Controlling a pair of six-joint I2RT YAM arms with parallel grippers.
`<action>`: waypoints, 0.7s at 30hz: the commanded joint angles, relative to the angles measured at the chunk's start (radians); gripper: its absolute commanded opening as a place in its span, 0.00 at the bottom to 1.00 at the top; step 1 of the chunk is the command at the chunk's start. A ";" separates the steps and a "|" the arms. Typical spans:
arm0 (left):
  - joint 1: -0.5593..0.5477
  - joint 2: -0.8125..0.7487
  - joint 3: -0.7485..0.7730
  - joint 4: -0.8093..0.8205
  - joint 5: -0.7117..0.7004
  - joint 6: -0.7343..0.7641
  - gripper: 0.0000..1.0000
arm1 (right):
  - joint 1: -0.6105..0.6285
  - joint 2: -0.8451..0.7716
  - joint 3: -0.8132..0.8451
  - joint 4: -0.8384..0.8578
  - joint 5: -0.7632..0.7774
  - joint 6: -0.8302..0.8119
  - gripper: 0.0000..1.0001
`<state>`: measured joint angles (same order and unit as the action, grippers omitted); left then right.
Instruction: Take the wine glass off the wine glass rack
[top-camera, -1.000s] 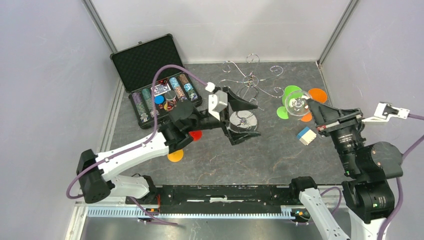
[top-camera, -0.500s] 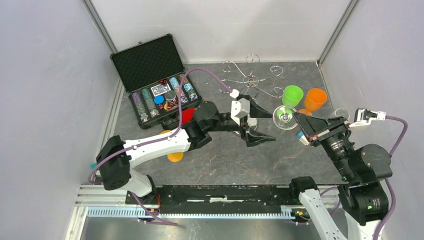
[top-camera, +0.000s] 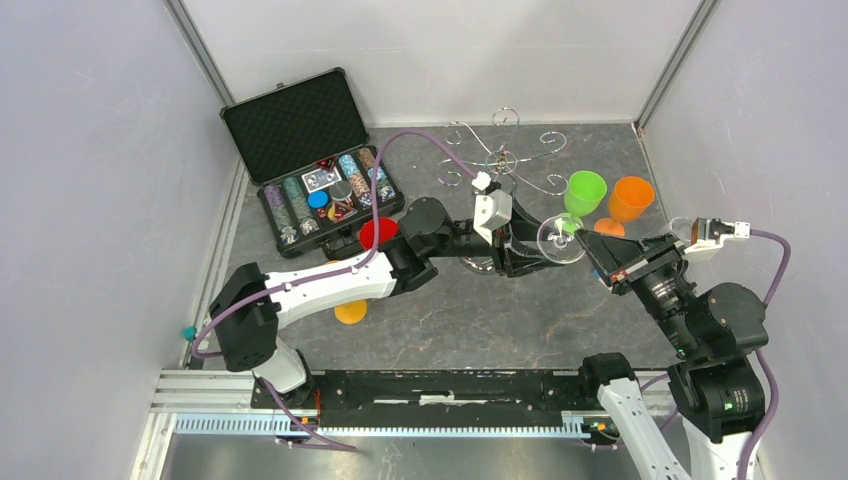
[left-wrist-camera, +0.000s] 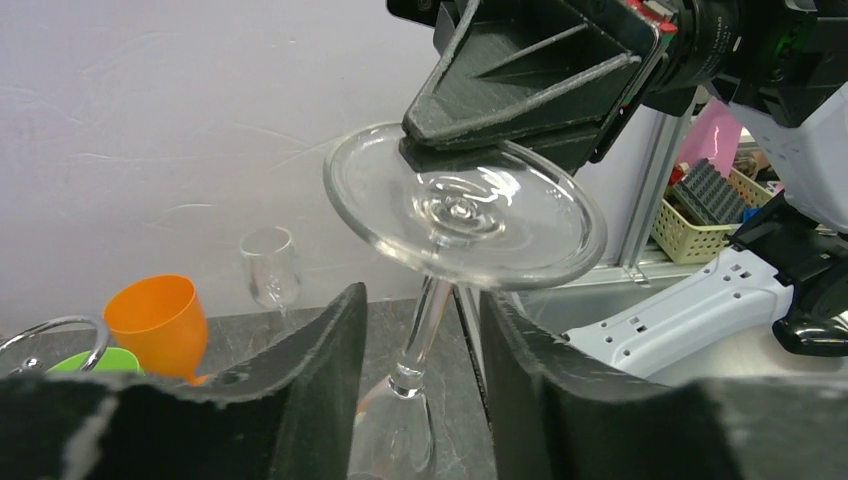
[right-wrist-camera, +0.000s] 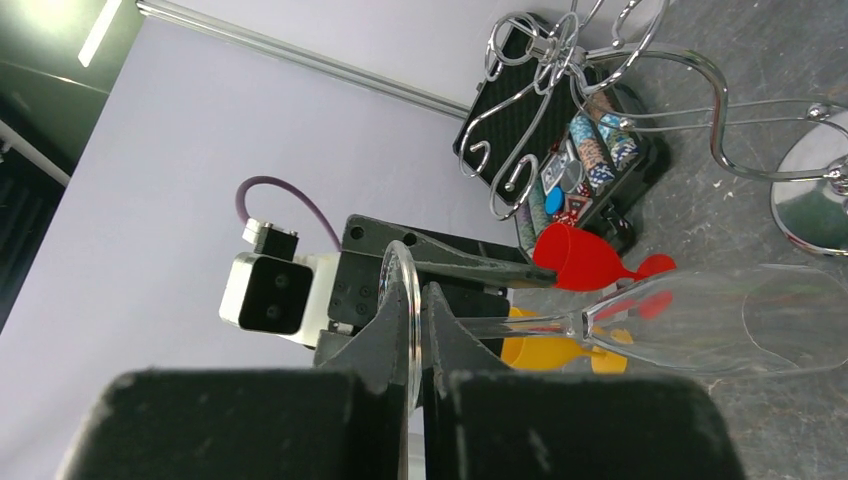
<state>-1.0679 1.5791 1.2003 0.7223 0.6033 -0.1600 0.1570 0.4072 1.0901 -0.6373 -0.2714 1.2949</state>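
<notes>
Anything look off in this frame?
The wine glass is held upside down off the table: right tool pinches only its foot's rim, while left tool straddles the stem. Nothing spilled or broken shows.

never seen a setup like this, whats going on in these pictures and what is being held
A robot's left arm and right arm are bolted to a table. One picture looks down from above; the other two come from wrist cameras. On the table are a chrome wine glass rack, an open case of poker chips, a green cup, an orange cup and a red cup. The right gripper pinches the foot of a wine glass, held upside down away from the rack. The left gripper is open, its fingers either side of the stem.
</notes>
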 joint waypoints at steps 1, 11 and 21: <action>-0.007 0.020 0.046 0.062 0.025 -0.043 0.46 | 0.004 -0.008 0.012 0.091 -0.016 0.035 0.00; -0.008 0.025 0.061 0.088 0.044 -0.094 0.29 | 0.004 -0.010 -0.001 0.113 -0.033 0.046 0.00; -0.008 0.016 0.056 0.126 0.070 -0.110 0.02 | 0.004 -0.008 0.009 0.126 -0.021 0.014 0.26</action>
<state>-1.0714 1.6096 1.2182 0.7609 0.6689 -0.2184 0.1566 0.4072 1.0893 -0.5797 -0.2852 1.3415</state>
